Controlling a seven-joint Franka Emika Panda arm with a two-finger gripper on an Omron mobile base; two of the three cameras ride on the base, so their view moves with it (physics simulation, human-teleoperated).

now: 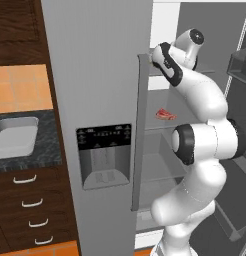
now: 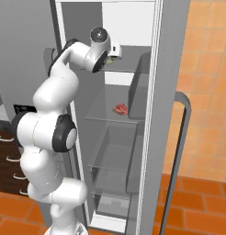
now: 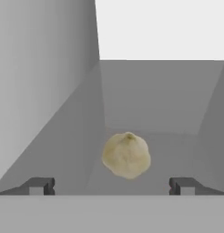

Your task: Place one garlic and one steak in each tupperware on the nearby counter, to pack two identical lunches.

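Observation:
My gripper (image 3: 111, 185) is open inside the fridge's upper shelf, its two dark fingertips (image 3: 41, 185) spread wide. One pale yellowish garlic (image 3: 126, 154) lies on the shelf floor just beyond and between the fingertips, untouched. A red steak (image 1: 165, 114) lies on the glass shelf one level below the hand, also seen as the steak (image 2: 120, 109) from the right. A pale grey rimmed tupperware (image 1: 15, 137) sits on the black speckled counter (image 1: 47, 145) far to the left of the fridge.
The closed grey fridge door with its dispenser panel (image 1: 104, 155) stands between the arm and the counter. The open right door (image 2: 179, 137) hangs out over the orange tile floor. Brown drawers with silver handles (image 1: 32, 202) lie under the counter.

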